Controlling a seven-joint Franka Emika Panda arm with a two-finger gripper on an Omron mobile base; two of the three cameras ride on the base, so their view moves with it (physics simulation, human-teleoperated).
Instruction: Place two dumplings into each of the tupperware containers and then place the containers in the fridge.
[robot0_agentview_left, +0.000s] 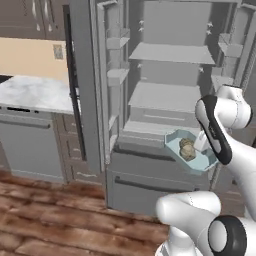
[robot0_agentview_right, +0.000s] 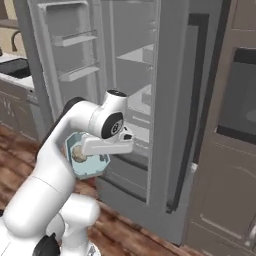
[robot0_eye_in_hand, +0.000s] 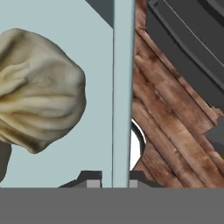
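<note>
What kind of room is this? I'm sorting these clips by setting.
A rendered home kitchen, it seems: a tall grey fridge stands open with pale shelves, a marble-look counter runs over grey cabinets, and a dark built-in microwave sits beside the fridge. The floor is wood planks.

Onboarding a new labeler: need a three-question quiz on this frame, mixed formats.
1. True or false: the fridge doors stand open.
2. What does the end effector grip? A) a plate B) the tupperware container's wall C) a door handle
3. Fill in: the container holds ____.

Key: 1 true. 2 B, pinched on the wall, container held in the air before the fridge. 3 dumplings.
</note>
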